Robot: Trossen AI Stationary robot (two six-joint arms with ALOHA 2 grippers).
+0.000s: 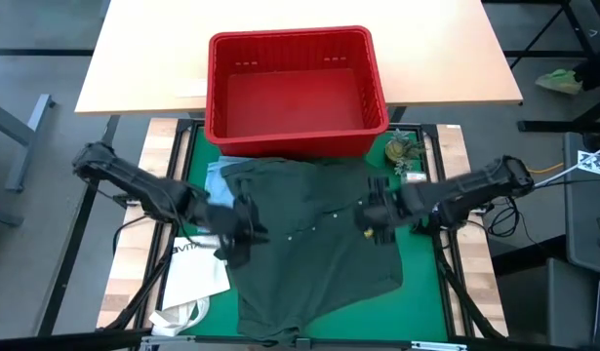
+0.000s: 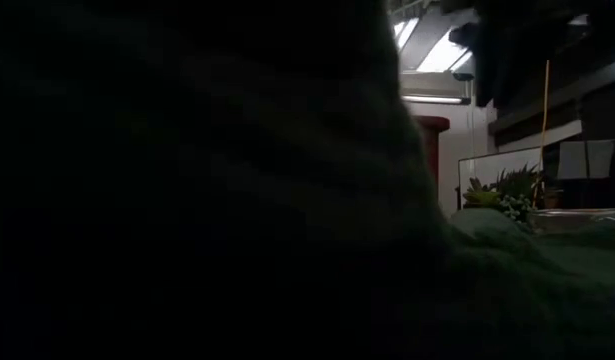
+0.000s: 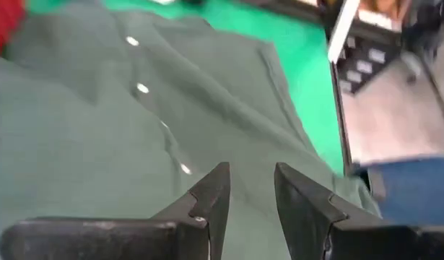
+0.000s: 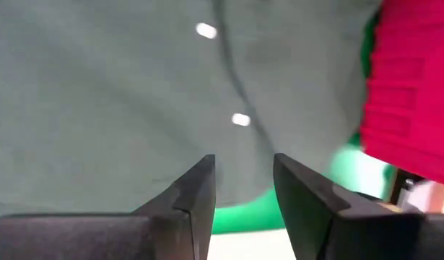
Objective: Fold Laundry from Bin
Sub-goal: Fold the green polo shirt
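- A dark green shirt [image 1: 314, 239] lies spread flat on the green mat [image 1: 421, 278], reaching from the mat's near edge to its far edge, where one side of it meets the bin.
- The red bin [image 1: 295, 88] stands at the mat's far edge and holds nothing that shows.
- The left gripper [image 1: 239, 237] hovers over the shirt's left side, fingers [image 3: 211, 198] parted with a gap, nothing between them.
- The right gripper [image 1: 371, 220] hovers over the shirt's right side, fingers [image 4: 196, 195] likewise parted and bare.
- A pale blue cloth [image 1: 215, 180] peeks out at the shirt's far left corner.
- A white tote [image 1: 192, 278] lies at the mat's near left corner.
- A small plant [image 1: 404, 151] sits at the far right corner.
- White buttons [image 3: 142, 88] run down the shirt's front.
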